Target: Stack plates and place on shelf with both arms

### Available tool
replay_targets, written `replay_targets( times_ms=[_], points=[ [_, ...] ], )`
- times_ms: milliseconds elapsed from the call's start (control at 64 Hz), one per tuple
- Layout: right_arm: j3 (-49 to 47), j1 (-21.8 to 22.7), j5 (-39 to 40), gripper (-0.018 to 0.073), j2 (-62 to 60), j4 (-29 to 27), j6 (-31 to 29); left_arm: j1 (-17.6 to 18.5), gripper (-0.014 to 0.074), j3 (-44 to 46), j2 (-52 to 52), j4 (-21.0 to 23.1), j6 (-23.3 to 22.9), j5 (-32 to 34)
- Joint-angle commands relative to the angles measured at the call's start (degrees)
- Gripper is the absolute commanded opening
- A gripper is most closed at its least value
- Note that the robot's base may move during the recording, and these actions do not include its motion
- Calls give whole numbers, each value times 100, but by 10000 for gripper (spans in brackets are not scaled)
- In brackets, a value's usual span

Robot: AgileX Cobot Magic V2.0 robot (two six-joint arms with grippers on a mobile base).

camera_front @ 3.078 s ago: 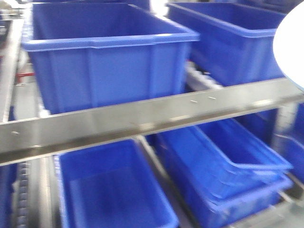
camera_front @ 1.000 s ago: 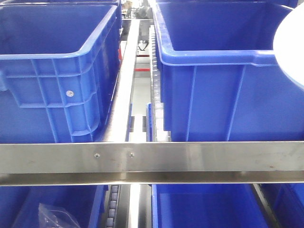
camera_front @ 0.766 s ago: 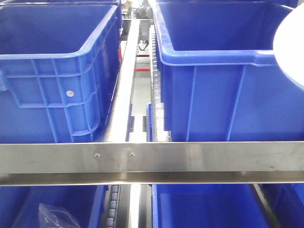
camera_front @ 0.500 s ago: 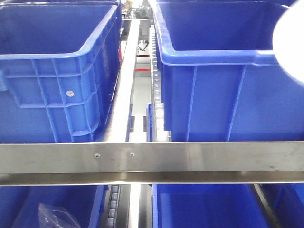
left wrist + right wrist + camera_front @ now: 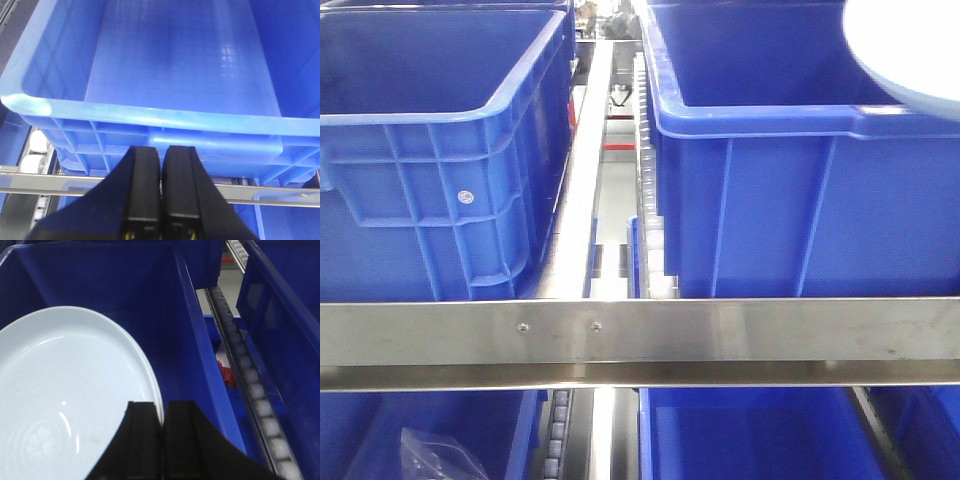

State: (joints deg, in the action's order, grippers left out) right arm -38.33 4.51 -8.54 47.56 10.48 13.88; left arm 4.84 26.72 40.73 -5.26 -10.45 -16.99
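The right gripper [image 5: 161, 422] had its two black fingers pressed close together over the near rim of a white plate [image 5: 65, 405], pinching it at the edge. From the gripper the plate spread away to the left and forward, glossy face up, held up in front of a blue crate [image 5: 195, 365]. Whether a second plate lay under it I could not tell. To the right of the gripper ran a track of small white rollers [image 5: 255, 390], with another blue crate wall beyond it.

From the front, the plate [image 5: 905, 50] showed at the top right corner, above the right-hand crate [image 5: 790, 200], well above the shelf's steel front rail [image 5: 640, 335].

The left gripper [image 5: 161, 185] was closed with nothing between its fingers, poised just before the rim of the left blue crate [image 5: 150, 117], above a thin shelf rail [image 5: 270, 195].
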Motion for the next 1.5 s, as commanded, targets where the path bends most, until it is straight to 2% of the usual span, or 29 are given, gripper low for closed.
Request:
replay_targets(
  times_ms=[0, 109, 156, 234, 312, 359, 406, 594, 703, 766, 891, 938, 1172, 1484],
  points=[
    [-712, 23, 911, 24, 586, -21, -11, 1, 87, 171, -12, -6, -38, 469],
    [-1286, -1, 1158, 29, 1328, -23, -11, 1, 87, 171, -12, -6, -38, 469],
    [-1485, -12, 1239, 63, 1566, -23, -11, 1, 87, 171, -12, -6, -38, 469],
    [-1716, -59, 1411, 223, 1960, -23, -11, 1, 87, 171, -12, -6, -38, 469],
    [-1837, -107, 1652, 463, 2210, -23, -11, 1, 87, 171, -12, -6, -38, 469],
    [-1836, -120, 1814, 538, 2313, -23, -11, 1, 87, 171, -12, -6, -38, 469],
    [-1836, -120, 1851, 564, 2373, -23, -11, 1, 87, 171, -12, -6, -38, 469],
    [-1826, -120, 1630, 484, 2284, -23, -11, 1, 87, 171, -12, -6, -38, 469],
    [-1609, -120, 1582, 394, 1925, -23, -11, 1, 87, 171, -12, -6, -38, 469],
    [-1349, -120, 1566, 300, 1617, -23, -11, 1, 87, 171, -12, -6, -38, 469],
    [-612, -120, 1502, 4, 860, -23, -5, 1, 87, 171, -12, -6, -38, 469],
    [-273, -120, 1502, 47, 519, -23, -9, 1, 87, 171, -12, -6, -38, 469],
    [1089, -120, 1525, 24, -821, -23, -9, 1, 87, 171, -12, -6, -38, 469],
    [1448, -120, 1503, 24, -1280, -23, -9, 1, 87, 171, -12, -6, -38, 469]
  ],
)
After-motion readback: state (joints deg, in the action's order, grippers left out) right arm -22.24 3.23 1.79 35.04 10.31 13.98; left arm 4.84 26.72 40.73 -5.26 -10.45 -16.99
